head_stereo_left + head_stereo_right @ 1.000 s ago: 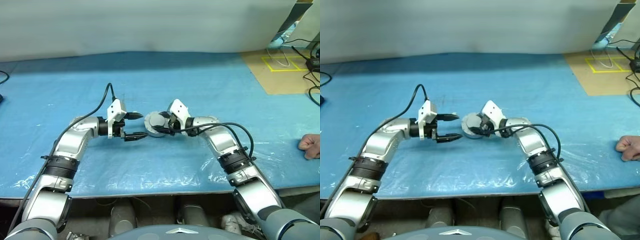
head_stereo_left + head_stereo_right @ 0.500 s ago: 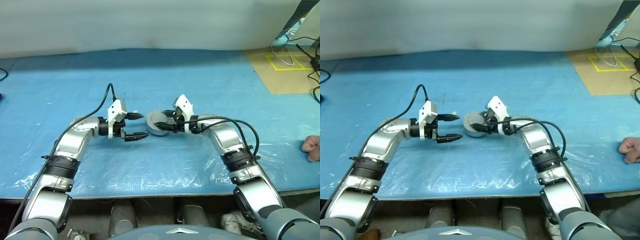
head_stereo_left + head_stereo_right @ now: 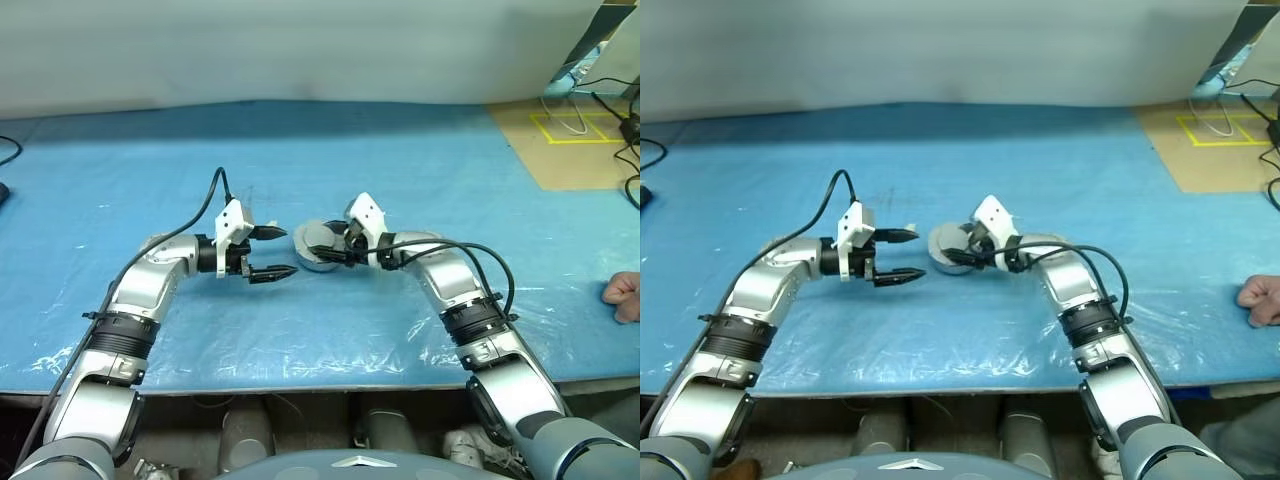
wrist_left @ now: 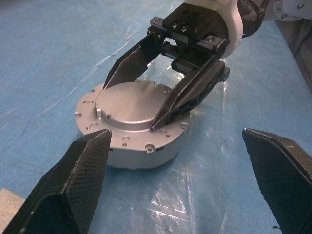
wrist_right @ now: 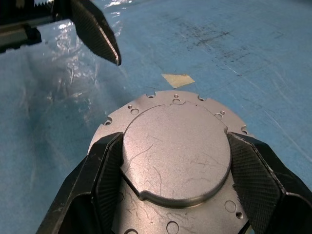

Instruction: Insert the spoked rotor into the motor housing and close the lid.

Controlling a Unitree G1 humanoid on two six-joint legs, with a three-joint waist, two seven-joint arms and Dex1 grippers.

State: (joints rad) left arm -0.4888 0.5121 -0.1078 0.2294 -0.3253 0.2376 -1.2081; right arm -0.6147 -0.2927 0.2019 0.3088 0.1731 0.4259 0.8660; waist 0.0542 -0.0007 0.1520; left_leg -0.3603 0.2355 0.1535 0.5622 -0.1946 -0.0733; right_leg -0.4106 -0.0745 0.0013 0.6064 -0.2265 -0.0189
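Observation:
The motor housing (image 4: 141, 151), a short silver can, stands on the blue table between my two hands. The lid (image 5: 175, 161) sits on top of it with its smooth silver face up. My right gripper (image 5: 174, 141) reaches over the can from the right, and its black fingers (image 4: 187, 95) are shut against both sides of the lid's raised round centre. My left gripper (image 3: 287, 250) hangs just left of the can and points at it. It is wide open, touches nothing, and has nothing between its fingers. The spoked rotor is hidden.
A person's hand (image 3: 622, 295) rests on the table at the far right edge. A small scrap of tape (image 5: 178, 80) lies on the blue cover (image 3: 400, 160) beyond the can. Cables and a brown board (image 3: 570, 140) sit at the back right.

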